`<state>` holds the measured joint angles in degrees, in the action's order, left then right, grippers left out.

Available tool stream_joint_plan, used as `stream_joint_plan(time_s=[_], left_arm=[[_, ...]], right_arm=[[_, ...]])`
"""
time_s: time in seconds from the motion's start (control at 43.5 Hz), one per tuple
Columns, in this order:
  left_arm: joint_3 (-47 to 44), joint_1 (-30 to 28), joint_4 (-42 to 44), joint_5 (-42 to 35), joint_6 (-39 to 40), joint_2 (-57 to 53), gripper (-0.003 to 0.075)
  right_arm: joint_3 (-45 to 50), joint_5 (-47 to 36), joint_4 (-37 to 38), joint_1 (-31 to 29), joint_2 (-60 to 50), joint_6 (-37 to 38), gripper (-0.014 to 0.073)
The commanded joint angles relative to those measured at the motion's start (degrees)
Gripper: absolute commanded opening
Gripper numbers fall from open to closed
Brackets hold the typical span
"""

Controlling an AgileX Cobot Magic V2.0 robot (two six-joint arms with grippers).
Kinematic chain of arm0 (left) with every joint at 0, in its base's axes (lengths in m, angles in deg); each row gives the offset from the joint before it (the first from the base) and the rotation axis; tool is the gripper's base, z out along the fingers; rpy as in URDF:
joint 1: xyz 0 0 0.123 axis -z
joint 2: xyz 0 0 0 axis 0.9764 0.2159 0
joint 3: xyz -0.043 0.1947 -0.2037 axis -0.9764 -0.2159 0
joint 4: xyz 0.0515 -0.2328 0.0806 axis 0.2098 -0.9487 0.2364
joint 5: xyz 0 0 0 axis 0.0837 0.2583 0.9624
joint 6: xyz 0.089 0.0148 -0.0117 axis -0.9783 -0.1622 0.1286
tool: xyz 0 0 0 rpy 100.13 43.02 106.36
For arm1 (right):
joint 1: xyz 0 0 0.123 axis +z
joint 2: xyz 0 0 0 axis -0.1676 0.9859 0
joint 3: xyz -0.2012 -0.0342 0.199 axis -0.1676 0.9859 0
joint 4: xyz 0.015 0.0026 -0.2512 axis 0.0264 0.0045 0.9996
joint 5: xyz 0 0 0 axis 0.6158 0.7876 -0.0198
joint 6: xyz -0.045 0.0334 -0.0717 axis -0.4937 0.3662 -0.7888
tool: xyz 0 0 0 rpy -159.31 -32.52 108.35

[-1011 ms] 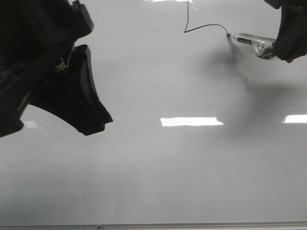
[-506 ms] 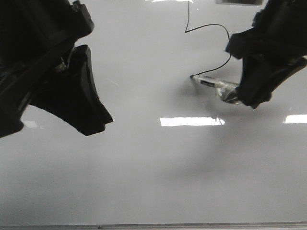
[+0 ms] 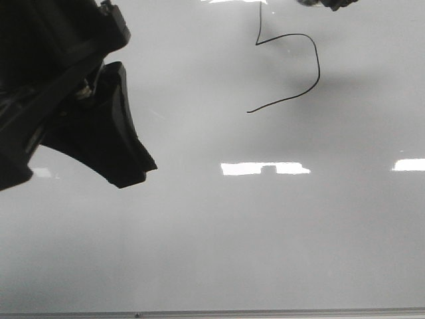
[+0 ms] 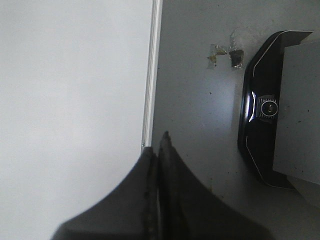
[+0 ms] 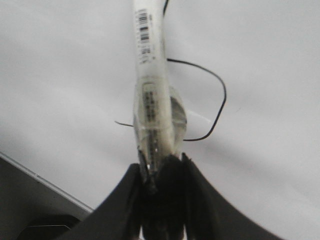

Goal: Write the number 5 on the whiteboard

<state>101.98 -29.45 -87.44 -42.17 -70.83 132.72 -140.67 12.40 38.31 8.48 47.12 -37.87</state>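
Whiteboard fills nearly all of your front view, glossy and pale grey, with its thin metal edge strip running along the near side and bright rectangular light reflections across its middle. You see the number 5 drawn in thin black line toward the far side of the board, right of centre: a short vertical stroke, a rounded belly bulging right, and a tail sweeping down to the left, with no top bar. Your left gripper looms dark at the left of the front view, over the board's left part; in the left wrist view its fingers are pressed together with nothing between them, their tips just past the board's metal edge and over a grey surface beside it. On that surface you can see scraps of tape and a black housing with a small round lens. Your right gripper shows only as a dark sliver at the top edge of the front view, beyond the numeral. In the right wrist view its fingers are clamped on a whiteboard marker, a clear barrel with a barcode label, wrapped in glossy tape near the grip. The marker's tip runs out of that view, so you cannot tell whether it touches the board; the numeral's belly and tail show behind the barrel.
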Motion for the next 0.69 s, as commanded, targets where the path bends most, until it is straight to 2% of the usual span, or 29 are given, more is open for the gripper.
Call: stream_joint_plan(time_s=[0.0,0.414,0.667], left_arm=[[1.8,0.4,-0.8,-1.6,0.6,-2.0,-0.002],[1.8,0.4,-0.8,-1.6,0.6,-2.0,-0.002],[1.8,0.4,-0.8,-1.6,0.6,-2.0,-0.002]], right_arm=[[-3.5,-1.1,-0.1,-0.5,0.2,0.1,-0.0062],[-3.8,-0.5,1.1,-1.3,2.0,3.1,-0.0062],[-3.8,3.1,5.3,-6.7,1.3,7.8,-0.0062]])
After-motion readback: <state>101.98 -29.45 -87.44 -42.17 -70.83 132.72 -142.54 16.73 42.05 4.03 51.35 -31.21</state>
